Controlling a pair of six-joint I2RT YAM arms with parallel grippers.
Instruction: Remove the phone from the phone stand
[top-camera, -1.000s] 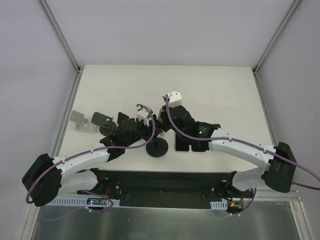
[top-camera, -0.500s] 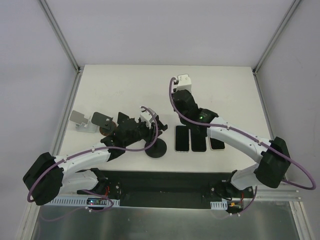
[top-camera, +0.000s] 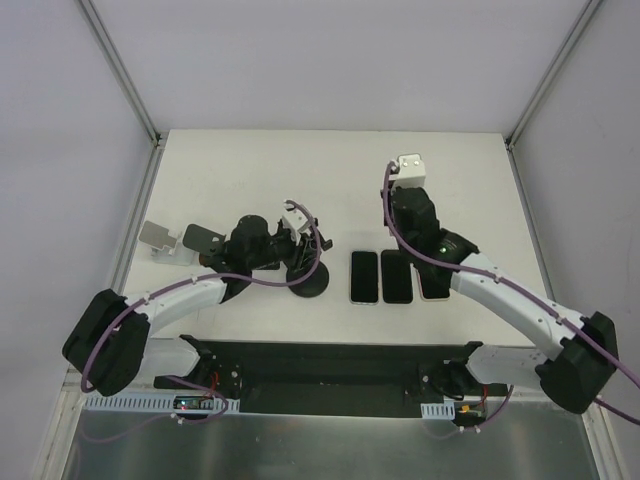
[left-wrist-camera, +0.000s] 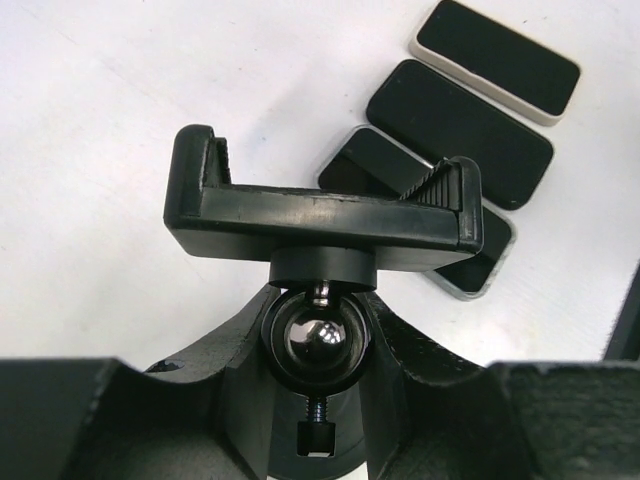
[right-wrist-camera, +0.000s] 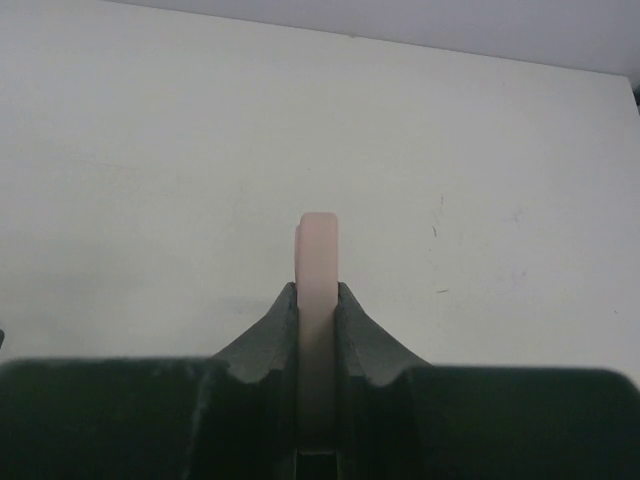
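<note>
The black phone stand (top-camera: 309, 282) stands left of centre, and its cradle (left-wrist-camera: 320, 208) is empty in the left wrist view. My left gripper (top-camera: 285, 250) is shut round the stand's ball-joint neck (left-wrist-camera: 318, 343). My right gripper (top-camera: 408, 208) is raised right of the stand and is shut on a phone with a pale pink edge (right-wrist-camera: 318, 250), held edge-on between the jaws. That phone is hidden under the arm in the top view.
Three phones lie flat in a row right of the stand: one (top-camera: 364, 277), a second (top-camera: 397, 277) and a cream-cased third (top-camera: 433, 287), partly under my right arm. A grey stand (top-camera: 160, 240) and a dark stand (top-camera: 204, 240) sit at the left edge.
My right gripper has moved away from the stand to the right and back with the phone in it. My left gripper stays on the stand.
</note>
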